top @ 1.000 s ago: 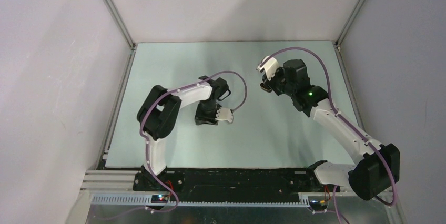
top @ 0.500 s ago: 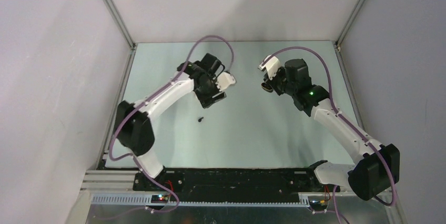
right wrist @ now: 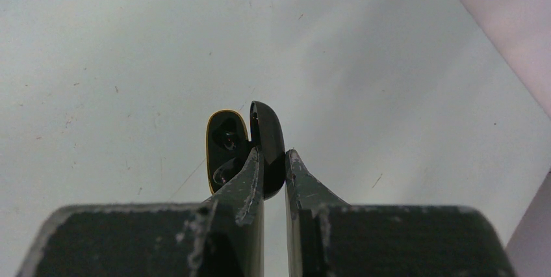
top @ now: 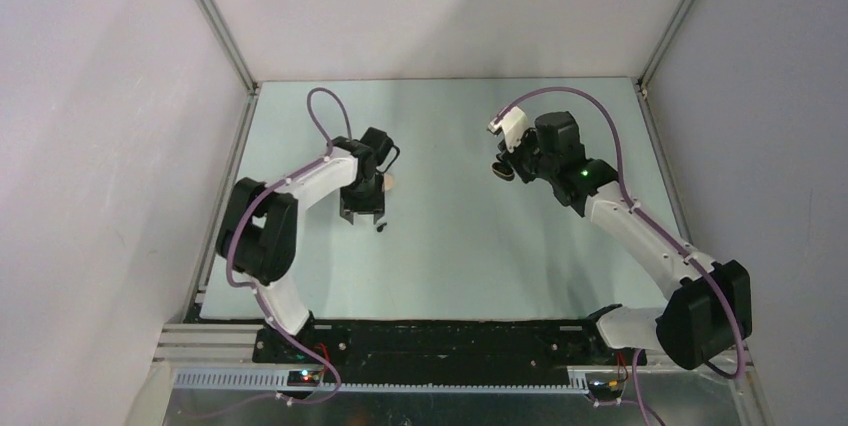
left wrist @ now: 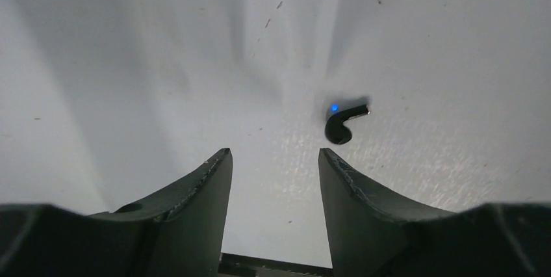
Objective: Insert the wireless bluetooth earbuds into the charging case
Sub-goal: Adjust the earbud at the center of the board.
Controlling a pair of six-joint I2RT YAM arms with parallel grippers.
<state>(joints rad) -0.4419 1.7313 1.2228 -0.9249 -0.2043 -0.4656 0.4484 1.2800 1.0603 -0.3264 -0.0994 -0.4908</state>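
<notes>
Left wrist: earbud (left wrist: 344, 124) at one o'clock of my left gripper (left wrist: 273, 160), open, empty.
Right gripper (right wrist: 274, 155): pinching the open case (right wrist: 225, 142).
Tip: line up over it, close softly.

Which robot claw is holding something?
The right gripper: its jaws pinch the open charging case. The left gripper hangs open and empty, near the black earbud.
</notes>
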